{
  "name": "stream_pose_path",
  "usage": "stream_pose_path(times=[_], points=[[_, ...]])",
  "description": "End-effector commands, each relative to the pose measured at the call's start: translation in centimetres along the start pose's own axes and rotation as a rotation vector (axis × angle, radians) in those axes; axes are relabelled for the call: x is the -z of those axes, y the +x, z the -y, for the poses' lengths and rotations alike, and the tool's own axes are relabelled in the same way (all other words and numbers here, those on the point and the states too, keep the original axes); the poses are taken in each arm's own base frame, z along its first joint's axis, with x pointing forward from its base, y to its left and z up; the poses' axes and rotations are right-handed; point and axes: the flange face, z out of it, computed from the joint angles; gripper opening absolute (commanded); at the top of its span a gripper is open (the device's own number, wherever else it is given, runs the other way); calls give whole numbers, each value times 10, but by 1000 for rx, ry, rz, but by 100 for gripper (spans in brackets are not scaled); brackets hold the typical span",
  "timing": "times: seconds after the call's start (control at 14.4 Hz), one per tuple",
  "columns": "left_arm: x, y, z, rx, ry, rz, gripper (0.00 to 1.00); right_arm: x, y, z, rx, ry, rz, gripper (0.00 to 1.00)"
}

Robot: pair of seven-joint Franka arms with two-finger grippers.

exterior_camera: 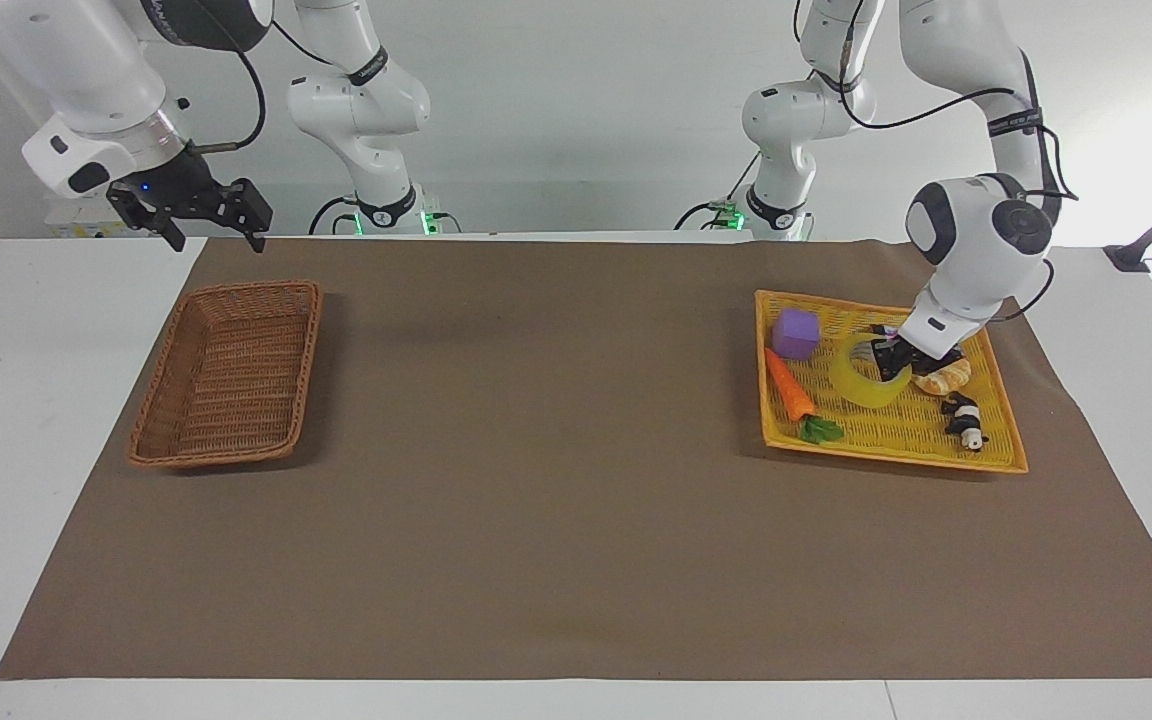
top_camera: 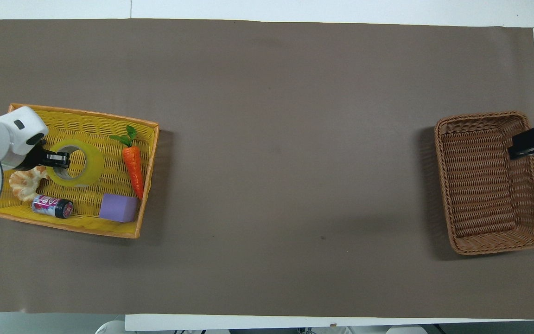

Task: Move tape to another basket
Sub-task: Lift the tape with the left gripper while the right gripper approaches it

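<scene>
The left gripper [exterior_camera: 893,352] is clamped on the wall of the tape [exterior_camera: 864,377], tilting the roll up over the yellow tray [exterior_camera: 936,455] at the left arm's end of the surface. The basket [exterior_camera: 232,372] lies well apart at the right arm's end, so the carry likely runs the surface's length. The right gripper [exterior_camera: 206,208], fingers apart and holding nothing, waits above the basket's rim.

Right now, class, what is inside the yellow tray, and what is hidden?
The yellow tray holds a carrot, purple block, can, croissant, panda, and the tape gripped by the left claw. The arm covers one corner.
</scene>
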Motion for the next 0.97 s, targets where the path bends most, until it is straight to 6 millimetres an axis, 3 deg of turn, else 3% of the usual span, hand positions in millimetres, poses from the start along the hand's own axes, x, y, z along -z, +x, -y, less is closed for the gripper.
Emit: stream_pose_path(times=[0.0, 0.07, 0.21, 0.42, 0.56, 0.7, 0.76, 0.9], points=[[53, 34, -31, 50, -234, 22, 0, -1, -6, -1, 21, -2, -12, 100], [58, 37, -59, 72, -306, 18, 0, -1, -6, -1, 21, -2, -12, 100], [62, 40, -141, 50, -331, 5, 0, -1, -7, -1, 23, -1, -7, 100], [61, 29, -208, -4, -325, 16, 0, -5, -12, 0, 24, 2, 39, 100], [61, 17, -249, -17, -315, 38, 0, -5, -12, 0, 43, 5, 39, 100], [62, 7, -283, -18, -318, 40, 0, -12, -14, -9, 124, 170, 15, 100], [65, 5, -293, -24, -327, 35, 0, -19, -10, -18, 124, 275, -30, 100], [67, 3, -300, -29, -329, 37, 1, -28, -6, -5, 132, 438, -64, 100]])
